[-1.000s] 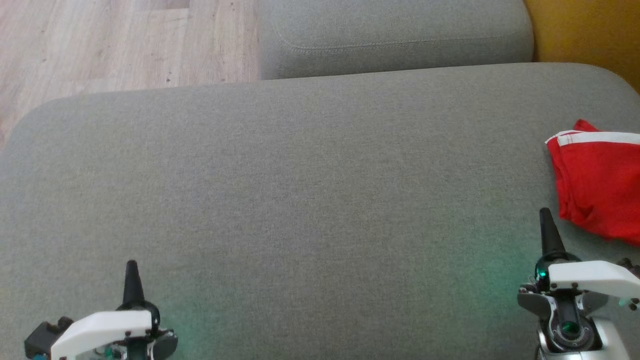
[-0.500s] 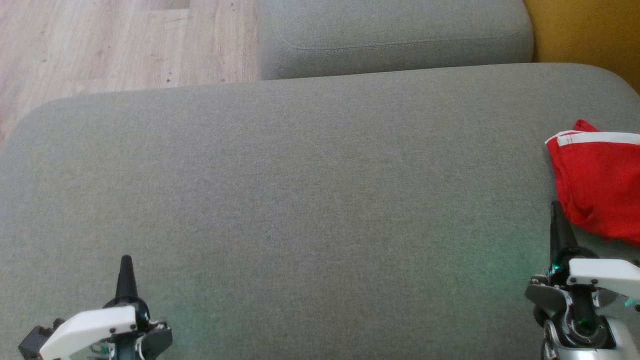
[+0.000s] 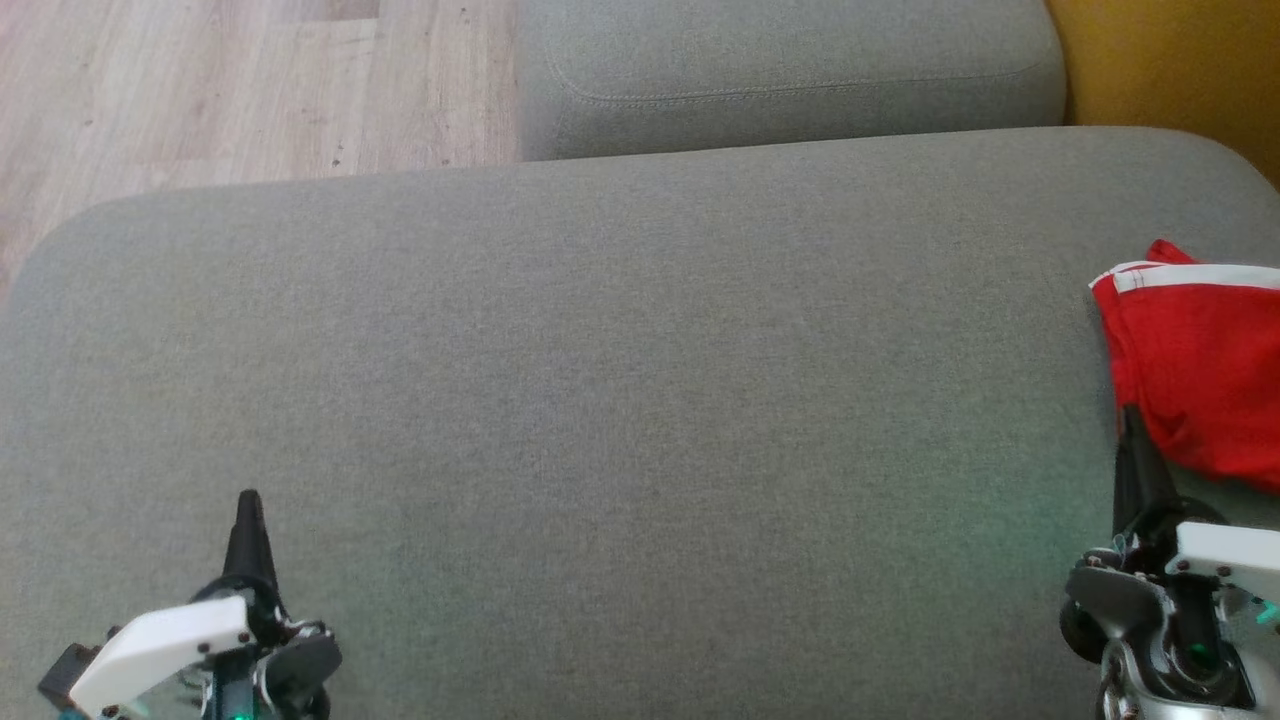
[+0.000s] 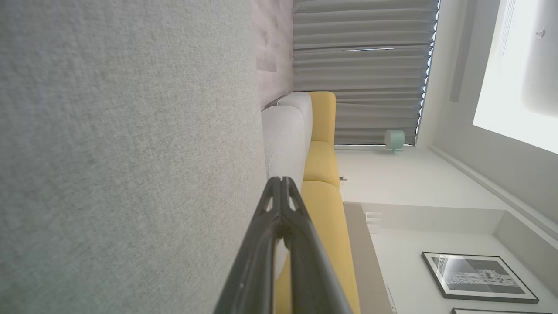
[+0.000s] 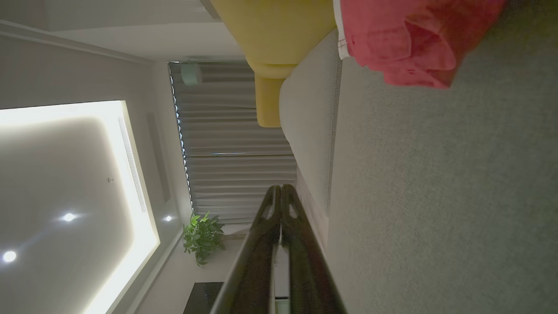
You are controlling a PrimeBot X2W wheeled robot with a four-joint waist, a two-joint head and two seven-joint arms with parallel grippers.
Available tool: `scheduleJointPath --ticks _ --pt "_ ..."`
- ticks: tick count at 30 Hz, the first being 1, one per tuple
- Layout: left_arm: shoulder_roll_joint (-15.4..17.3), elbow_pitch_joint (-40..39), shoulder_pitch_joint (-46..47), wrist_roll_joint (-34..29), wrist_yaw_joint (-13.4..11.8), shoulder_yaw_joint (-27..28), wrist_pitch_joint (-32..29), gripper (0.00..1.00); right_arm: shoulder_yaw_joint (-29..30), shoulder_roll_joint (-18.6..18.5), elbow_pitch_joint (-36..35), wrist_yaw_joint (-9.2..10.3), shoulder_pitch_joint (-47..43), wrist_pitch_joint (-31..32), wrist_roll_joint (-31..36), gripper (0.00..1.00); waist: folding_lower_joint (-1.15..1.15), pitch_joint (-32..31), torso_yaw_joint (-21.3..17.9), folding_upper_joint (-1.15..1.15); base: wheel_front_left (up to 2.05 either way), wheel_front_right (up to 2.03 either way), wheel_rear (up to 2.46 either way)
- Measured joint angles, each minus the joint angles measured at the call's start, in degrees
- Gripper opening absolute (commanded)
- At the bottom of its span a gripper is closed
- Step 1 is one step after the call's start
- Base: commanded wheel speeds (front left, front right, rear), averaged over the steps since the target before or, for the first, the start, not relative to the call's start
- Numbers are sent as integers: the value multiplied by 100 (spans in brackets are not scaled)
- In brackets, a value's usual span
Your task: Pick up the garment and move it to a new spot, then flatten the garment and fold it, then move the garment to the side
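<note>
Right claw (image 3: 1131,425), pressed together, has sidled until the garment (image 3: 1200,370) lies just beyond its tip; left claw (image 3: 247,500) likewise closed. Fetching or finishing: unclear.

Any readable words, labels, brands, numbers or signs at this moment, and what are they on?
None can be read.
The red garment has a white band with no lettering.
The framed picture is too small and blurred to tell whether it carries text.
</note>
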State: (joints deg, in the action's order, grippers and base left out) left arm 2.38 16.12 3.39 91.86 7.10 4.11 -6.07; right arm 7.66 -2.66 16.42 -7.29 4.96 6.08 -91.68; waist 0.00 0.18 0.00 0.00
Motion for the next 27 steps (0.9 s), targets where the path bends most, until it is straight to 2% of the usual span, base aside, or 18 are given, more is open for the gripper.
scheduleJointPath --ticks 27 --pt "0 0 5 1 0 7 0 0 1 1 -4 1 0 0 -9 0 0 0 0 0 0 0 0"
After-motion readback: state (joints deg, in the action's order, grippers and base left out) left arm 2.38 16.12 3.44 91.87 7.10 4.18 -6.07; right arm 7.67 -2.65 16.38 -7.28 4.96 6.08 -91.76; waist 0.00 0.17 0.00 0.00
